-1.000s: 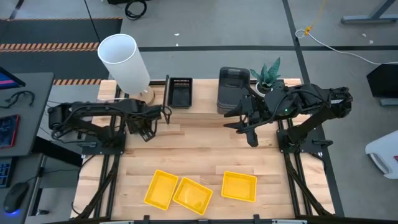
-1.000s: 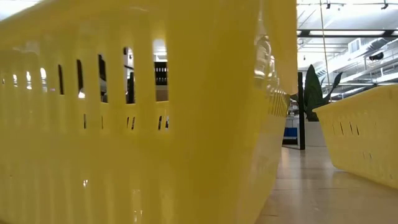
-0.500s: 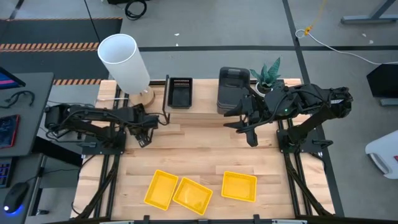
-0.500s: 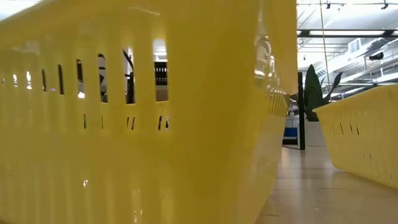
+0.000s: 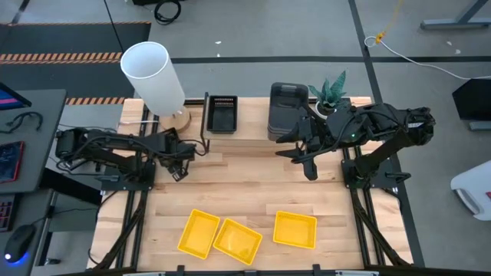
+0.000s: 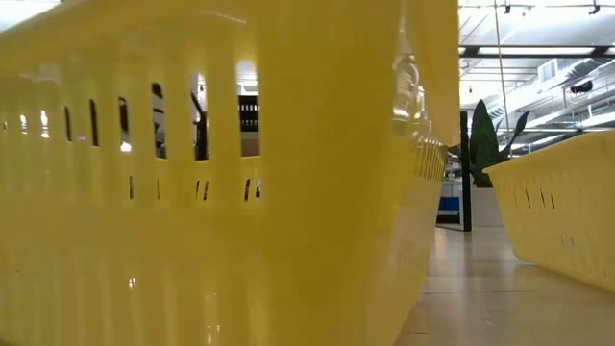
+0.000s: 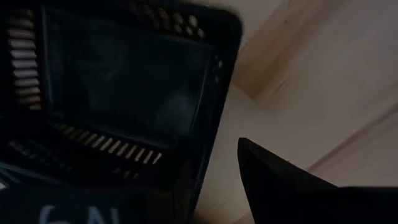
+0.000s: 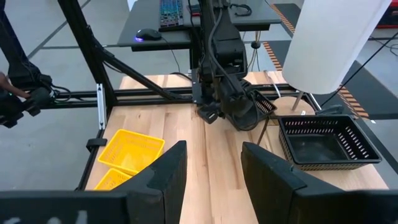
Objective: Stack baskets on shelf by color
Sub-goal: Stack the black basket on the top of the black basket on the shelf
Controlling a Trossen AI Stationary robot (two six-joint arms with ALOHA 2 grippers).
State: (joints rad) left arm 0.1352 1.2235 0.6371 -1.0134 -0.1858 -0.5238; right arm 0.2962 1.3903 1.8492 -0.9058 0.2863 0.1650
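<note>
shelf (image 5: 245,132): light-wood plank along the table's far edge. on it, a black slotted basket (image 5: 222,113) toward its left part, upright, empty; dark grey baskets (image 5: 286,109) stacked to its right. three yellow baskets (image 5: 199,232) (image 5: 237,241) (image 5: 295,230) lie well apart from shelf, near front edge; left two touching.

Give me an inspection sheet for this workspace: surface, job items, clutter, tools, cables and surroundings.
Surface: light wood tabletop, bare across the middle.
Job's things: three yellow baskets loose at the near edge; black slotted basket and dark grey stack on the shelf at the far side.
Clutter: white lamp and small plant at the far edge.
Tools: left tool with a black slotted basket at its fingers, beside the lamp base; right tool open, empty, in front of the grey stack.
Cables: black cable and yellow cord on the floor.
Surroundings: desk with a mouse at left.
</note>
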